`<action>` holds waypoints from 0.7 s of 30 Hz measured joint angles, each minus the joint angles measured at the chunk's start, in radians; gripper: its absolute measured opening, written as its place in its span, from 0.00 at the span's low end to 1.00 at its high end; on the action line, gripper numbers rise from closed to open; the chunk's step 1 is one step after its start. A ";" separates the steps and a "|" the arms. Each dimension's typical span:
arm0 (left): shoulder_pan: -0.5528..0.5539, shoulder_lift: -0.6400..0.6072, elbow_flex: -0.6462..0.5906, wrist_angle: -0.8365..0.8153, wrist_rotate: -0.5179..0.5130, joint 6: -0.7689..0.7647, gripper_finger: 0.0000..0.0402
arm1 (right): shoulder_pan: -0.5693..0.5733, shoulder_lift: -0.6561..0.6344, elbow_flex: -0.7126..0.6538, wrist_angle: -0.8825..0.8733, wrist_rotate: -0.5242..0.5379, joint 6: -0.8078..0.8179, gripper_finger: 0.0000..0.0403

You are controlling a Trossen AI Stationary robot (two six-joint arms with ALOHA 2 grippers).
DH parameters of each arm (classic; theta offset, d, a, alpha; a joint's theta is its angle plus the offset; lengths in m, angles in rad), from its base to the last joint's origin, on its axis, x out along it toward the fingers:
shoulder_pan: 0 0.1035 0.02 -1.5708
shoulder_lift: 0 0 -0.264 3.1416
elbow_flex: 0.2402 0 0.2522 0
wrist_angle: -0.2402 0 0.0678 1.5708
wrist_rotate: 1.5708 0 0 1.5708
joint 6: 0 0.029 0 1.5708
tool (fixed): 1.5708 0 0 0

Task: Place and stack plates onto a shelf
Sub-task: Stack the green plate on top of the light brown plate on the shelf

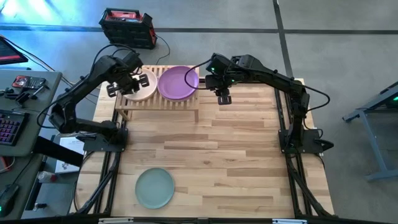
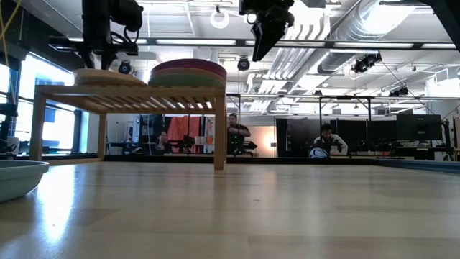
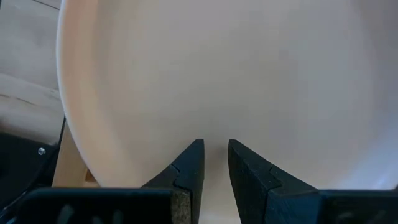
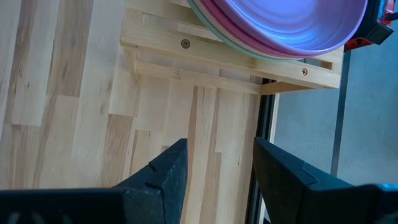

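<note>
Light-wood slats of the shelf [image 1: 163, 104] ran across the upper middle of the high view, near the far edge of the butcher-block table [image 1: 236, 162]. Two piles sat side by side on it: to the left a peach plate [image 1: 138, 90], and touching it on the right a stack with a purple plate [image 1: 176, 81] on top; in the low view that stack [image 2: 187, 73] showed several coloured rims, pink and green among them, though how many could not be counted. The left gripper [image 1: 126, 81] hung over the peach plate at the upper left of the shelf, and its wrist view showed its dark fingers [image 3: 186, 171] set narrowly apart just above the plate's pale surface [image 3: 236, 68], gripping nothing. The right gripper [image 1: 223, 96] hovered just beyond the shelf's right end, over bare tabletop; its fingers [image 4: 163, 177] stood partly open and empty, with the shelf's corner [image 4: 205, 53] and the purple stack's rim ahead of them. A sage green plate [image 1: 155, 188] lay alone at the lower left of the table, well apart from the shelf.
</note>
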 joint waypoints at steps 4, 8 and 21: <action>0.000 0.020 0.000 0.005 0.000 0.001 0.16 | 0.000 0.000 0.000 0.000 0.000 0.000 0.39; 0.000 0.037 0.000 0.021 0.001 0.005 0.16 | 0.000 0.000 0.000 0.000 0.000 0.000 0.39; 0.000 -0.032 0.000 0.043 0.002 0.047 0.16 | 0.000 0.000 0.000 0.001 0.000 0.011 0.39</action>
